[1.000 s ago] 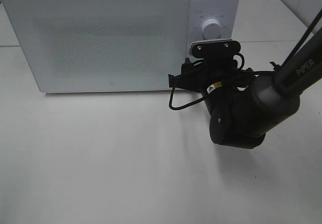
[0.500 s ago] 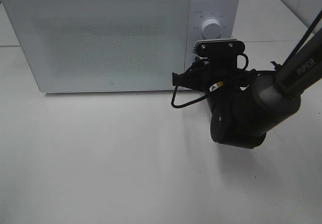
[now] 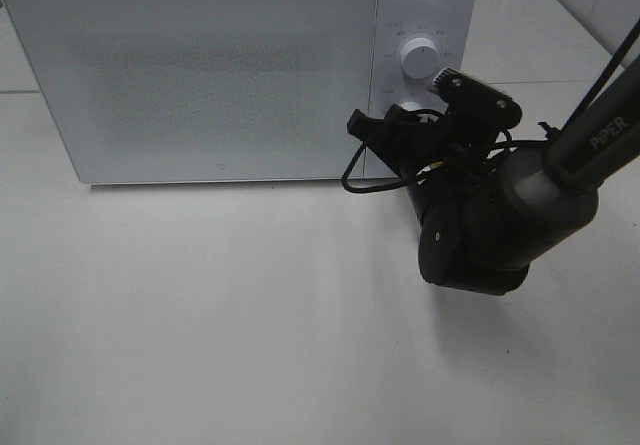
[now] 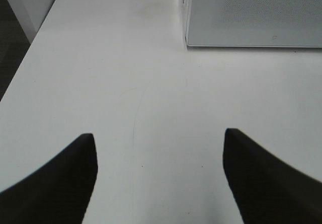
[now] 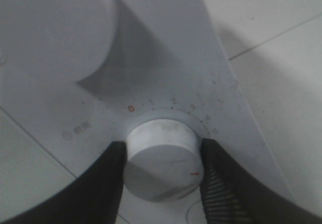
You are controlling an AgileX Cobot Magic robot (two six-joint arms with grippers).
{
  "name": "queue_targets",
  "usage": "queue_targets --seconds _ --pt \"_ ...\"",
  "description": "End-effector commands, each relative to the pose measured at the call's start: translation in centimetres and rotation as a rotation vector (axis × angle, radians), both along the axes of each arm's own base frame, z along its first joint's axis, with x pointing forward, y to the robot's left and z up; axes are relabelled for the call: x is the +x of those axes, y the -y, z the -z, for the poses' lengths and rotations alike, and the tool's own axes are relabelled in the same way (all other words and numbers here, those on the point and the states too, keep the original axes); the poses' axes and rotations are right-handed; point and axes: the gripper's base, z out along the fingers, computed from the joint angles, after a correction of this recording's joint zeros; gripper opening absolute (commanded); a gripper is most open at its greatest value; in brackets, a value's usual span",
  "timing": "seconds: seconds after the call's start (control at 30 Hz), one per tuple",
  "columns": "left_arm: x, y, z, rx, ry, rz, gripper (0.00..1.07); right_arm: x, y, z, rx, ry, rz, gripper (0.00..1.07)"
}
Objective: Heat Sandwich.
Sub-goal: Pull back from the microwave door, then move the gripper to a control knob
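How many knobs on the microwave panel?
2. The upper knob is free; the lower knob sits below it on the panel, held between the right gripper's fingers. No others show.

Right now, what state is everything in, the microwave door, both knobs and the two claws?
Microwave door, shut.
Upper knob, untouched.
Lower knob, gripped, red mark turned away from 0.
Right claw, shut on the lower knob.
Left claw, open and empty above the table.

White "PiPER" on the right arm (image 3: 603, 133), frame's right edge — around the lower knob (image 5: 162, 159), a scale: red 0, 1, 2, perhaps 3.
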Motion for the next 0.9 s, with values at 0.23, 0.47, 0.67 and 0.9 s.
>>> queue_targets --seconds 0.23,0.47,0.67,0.9 --pt "-0.22 0.06 -0.06 -0.01 0.031 -0.004 0.68 0.4 0.01 -1.89 0.53 0.181 0.066 0.0" --pt "-0.22 0.06 -0.06 -0.01 0.031 -0.004 0.68 0.4 0.0 -1.89 0.849 0.175 0.09 0.0" --pt "-0.22 0.06 -0.06 -0.01 0.031 -0.004 0.68 0.4 0.0 -1.89 1.067 0.169 0.107 0.0" --pt "-0.22 0.06 -0.06 -0.01 0.031 -0.004 0.68 0.4 0.0 -1.89 1.064 0.17 0.107 0.0"
